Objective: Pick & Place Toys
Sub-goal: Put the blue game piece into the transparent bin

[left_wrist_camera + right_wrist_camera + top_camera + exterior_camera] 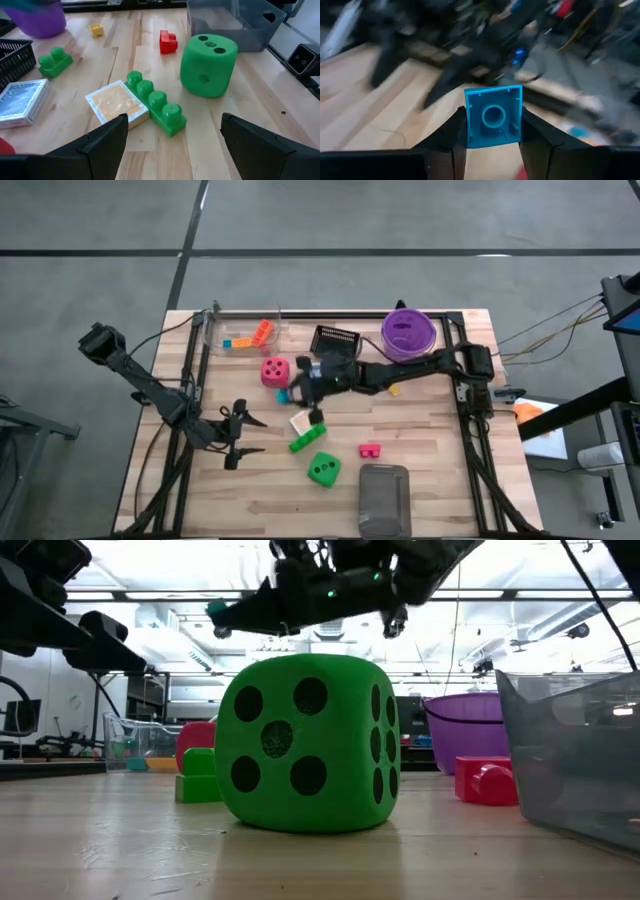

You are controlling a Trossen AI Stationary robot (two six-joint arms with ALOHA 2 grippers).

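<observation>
My right gripper (290, 390) reaches in from the right over the table's middle, next to the red die (274, 371), and is shut on a small blue brick (493, 117). My left gripper (240, 435) is open and empty at the left. Ahead of it lie a picture card (117, 104), a long green brick (155, 102) and the green die (207, 65). A red brick (370, 450), a yellow brick (394, 390) and a small green brick (55, 61) lie on the table. My right gripper pinches the blue brick by two opposite sides (468, 125) between its two fingers. The brick's hollow underside faces the wrist camera. The brick is lifted clear of the table (380, 115).
A purple bowl (408, 332) and a black mesh basket (335, 340) stand at the far side. A clear box (235, 330) at the far left holds orange and blue bricks. A grey clear container (384, 495) stands at the near edge. A blue card deck (22, 102) lies by the basket.
</observation>
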